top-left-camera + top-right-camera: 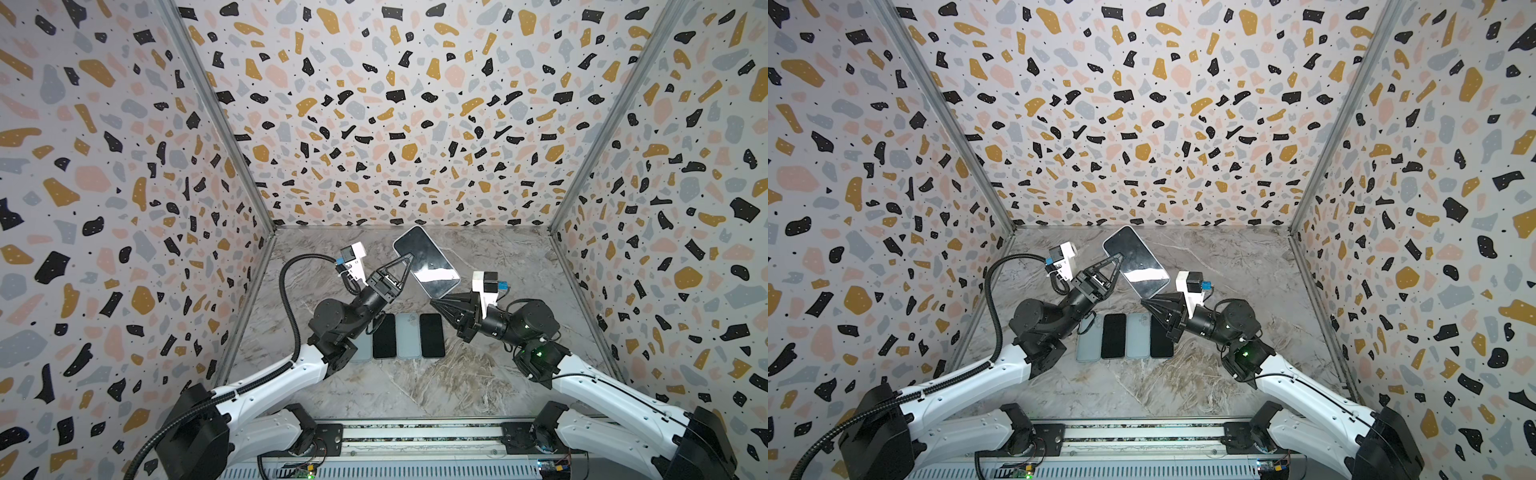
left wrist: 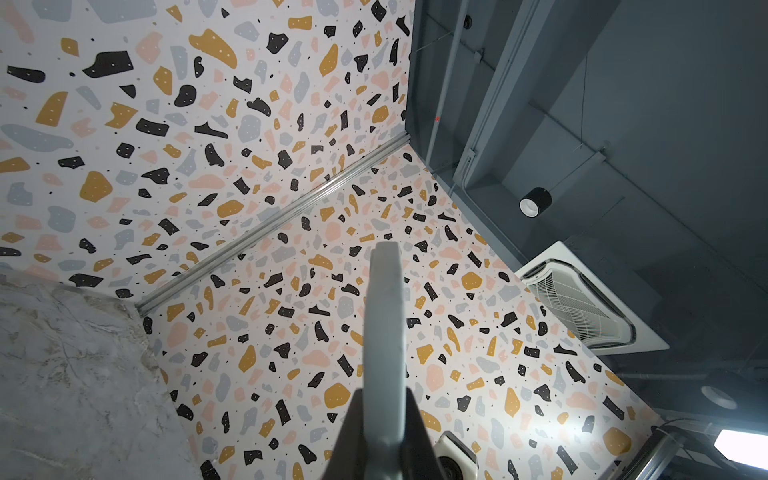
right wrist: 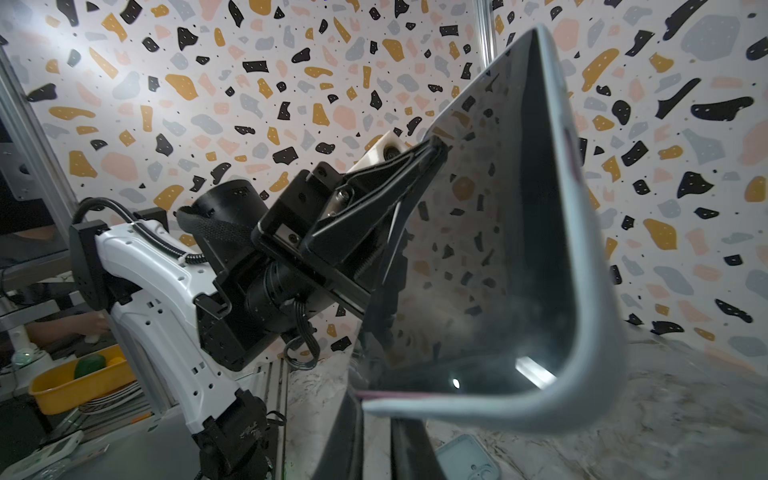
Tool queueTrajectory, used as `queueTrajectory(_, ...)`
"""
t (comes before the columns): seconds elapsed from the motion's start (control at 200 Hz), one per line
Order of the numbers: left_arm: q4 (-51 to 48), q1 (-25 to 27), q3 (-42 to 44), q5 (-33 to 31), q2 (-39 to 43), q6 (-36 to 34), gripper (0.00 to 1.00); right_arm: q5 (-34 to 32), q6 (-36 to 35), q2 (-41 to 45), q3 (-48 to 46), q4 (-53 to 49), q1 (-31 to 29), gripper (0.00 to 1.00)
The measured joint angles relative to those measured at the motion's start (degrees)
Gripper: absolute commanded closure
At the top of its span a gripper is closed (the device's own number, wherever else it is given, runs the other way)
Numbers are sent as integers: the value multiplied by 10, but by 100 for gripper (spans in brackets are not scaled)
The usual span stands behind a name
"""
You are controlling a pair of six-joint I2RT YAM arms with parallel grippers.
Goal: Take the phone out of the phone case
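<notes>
Probably slick, rigid phone (image 1: 424, 257); pliable phone case (image 3: 598, 332). Clamped: left fingers (image 3: 390, 178) on long edge, right fingers (image 1: 449, 303) on corner; peel there.

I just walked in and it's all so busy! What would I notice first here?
Most likely the phone, in its pale case, held up in the air in the middle, the left pincer pinching its side and the right pincer its lower corner. Below, two dark phones and two pale cases lie in a row on the table.
</notes>
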State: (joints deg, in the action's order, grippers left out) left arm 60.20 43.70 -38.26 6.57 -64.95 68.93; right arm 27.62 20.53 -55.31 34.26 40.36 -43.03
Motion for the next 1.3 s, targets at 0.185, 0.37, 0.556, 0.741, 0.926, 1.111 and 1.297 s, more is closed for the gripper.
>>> queueTrajectory(0.185,-9,0,0,-1,-10,3,100,-52,-29,-1,0,-41,0,100)
queueTrajectory(0.37,-22,0,0,0,-9,0,100,-67,-33,8,0,-64,-2,81)
queueTrajectory(0.556,-60,9,-1,14,9,-21,100,-68,-21,60,-10,-115,3,51)
queueTrajectory(0.741,-100,14,-18,52,15,-60,100,-45,29,147,-43,-166,50,41)
queueTrajectory(0.926,-74,13,-19,90,-4,-79,100,5,118,221,-51,-187,156,38)
queueTrajectory(1.111,-24,13,-19,129,-48,-76,100,83,219,231,-56,-122,223,39)
queueTrajectory(1.297,6,13,-19,145,-61,-70,100,127,276,217,-76,-68,228,41)
